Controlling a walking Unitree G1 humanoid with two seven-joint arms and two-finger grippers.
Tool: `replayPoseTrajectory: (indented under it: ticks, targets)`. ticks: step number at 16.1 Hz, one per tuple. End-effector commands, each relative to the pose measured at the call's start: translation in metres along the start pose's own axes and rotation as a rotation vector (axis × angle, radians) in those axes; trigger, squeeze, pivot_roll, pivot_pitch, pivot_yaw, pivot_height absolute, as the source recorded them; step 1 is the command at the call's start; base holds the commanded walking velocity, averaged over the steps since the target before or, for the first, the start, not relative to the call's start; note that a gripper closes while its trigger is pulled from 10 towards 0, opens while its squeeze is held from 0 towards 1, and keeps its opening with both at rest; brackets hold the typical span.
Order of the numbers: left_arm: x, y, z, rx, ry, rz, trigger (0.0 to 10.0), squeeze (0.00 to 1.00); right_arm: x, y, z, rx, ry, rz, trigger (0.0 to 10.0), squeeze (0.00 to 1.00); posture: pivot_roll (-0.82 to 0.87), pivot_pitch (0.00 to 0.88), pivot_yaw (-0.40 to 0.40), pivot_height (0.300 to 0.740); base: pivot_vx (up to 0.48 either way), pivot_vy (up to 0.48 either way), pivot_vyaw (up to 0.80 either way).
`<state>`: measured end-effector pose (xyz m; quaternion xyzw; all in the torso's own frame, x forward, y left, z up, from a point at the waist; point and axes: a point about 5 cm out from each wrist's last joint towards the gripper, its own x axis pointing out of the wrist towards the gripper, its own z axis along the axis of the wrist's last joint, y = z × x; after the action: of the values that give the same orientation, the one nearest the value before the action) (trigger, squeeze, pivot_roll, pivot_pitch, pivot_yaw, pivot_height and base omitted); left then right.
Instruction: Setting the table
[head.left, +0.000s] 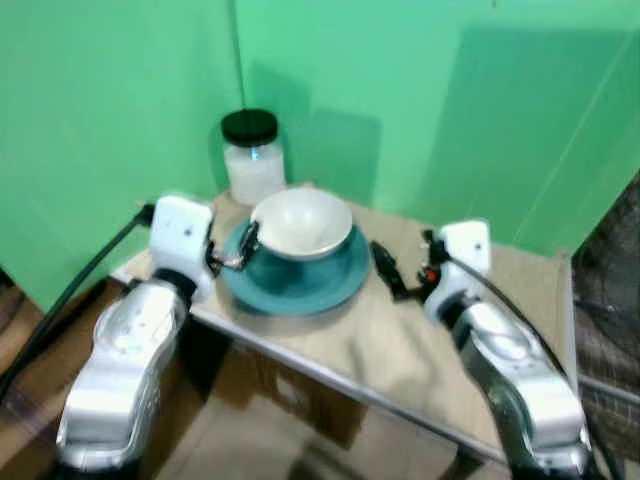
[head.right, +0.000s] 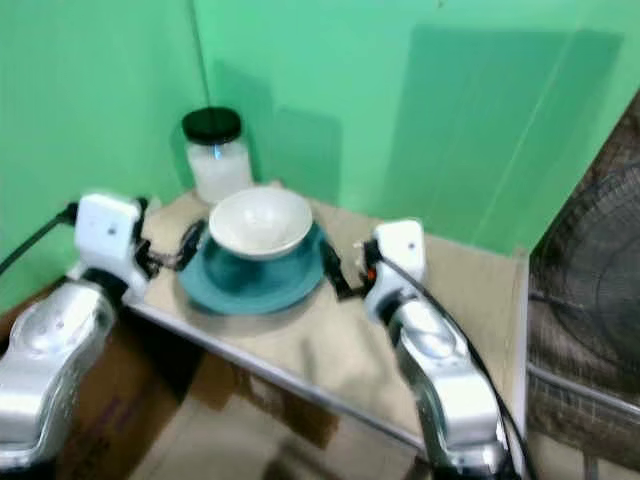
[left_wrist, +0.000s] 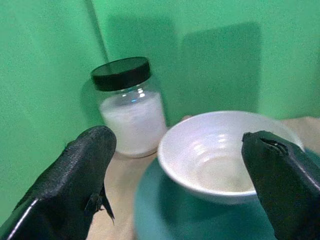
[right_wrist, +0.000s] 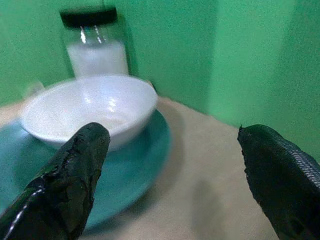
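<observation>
A white bowl sits on a teal plate on a small beige table. Behind them, in the corner, stands a glass jar with a black lid and white contents. My left gripper is at the plate's left rim, close to the bowl, with its fingers open. My right gripper hovers just right of the plate, open, with nothing between its fingers. In the right wrist view the bowl and plate lie ahead, with the jar behind.
Green walls close in the table's far and left sides. A black cable runs from the left wrist. A cardboard box sits under the table. Something dark and mesh-like stands at the right.
</observation>
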<state>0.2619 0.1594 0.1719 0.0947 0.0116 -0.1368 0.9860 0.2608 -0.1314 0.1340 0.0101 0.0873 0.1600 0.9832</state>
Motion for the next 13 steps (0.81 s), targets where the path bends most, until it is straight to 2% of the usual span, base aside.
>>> replayPoseTrajectory:
  ticks: [1,3,5,10,11,12,13]
  targets:
    - [-0.003,0.008,0.001,0.021,0.002,0.027,10.0,0.00,0.003,0.010,0.008,-0.001,-0.035,0.052,10.0,0.00,0.14,0.000,0.017,0.740,0.375,0.000,0.80]
    - [-0.003,0.008,0.002,0.024,0.001,0.025,10.0,0.00,0.003,0.012,0.009,-0.007,-0.037,0.076,10.0,0.00,0.14,0.000,0.015,0.740,0.373,0.000,0.80]
    - [-0.004,0.007,0.001,0.028,0.005,0.008,10.0,0.00,0.002,0.008,0.012,0.008,-0.056,0.083,10.0,0.00,0.14,0.000,0.015,0.740,0.349,0.000,0.00]
    - [-0.008,0.003,-0.003,0.042,0.031,-0.093,10.0,0.00,0.000,0.002,0.026,-0.081,-0.092,0.184,10.0,0.00,0.13,0.000,0.020,0.740,0.000,0.000,0.00]
    - [-0.012,0.004,-0.006,0.058,0.049,-0.164,10.0,0.00,0.002,0.000,0.031,-0.155,-0.070,0.256,10.0,0.16,0.13,0.000,0.022,0.740,0.000,0.000,0.00]
    - [-0.012,0.004,-0.006,0.058,0.049,-0.164,10.0,0.00,0.002,0.000,0.031,-0.155,-0.070,0.256,10.0,0.16,0.13,0.000,0.022,0.740,0.000,0.000,0.00]
    - [-0.014,0.004,-0.006,0.067,0.062,-0.221,10.0,0.00,0.005,-0.007,0.035,-0.189,-0.047,0.269,10.0,1.00,0.13,0.000,0.019,0.740,0.000,0.000,0.00]
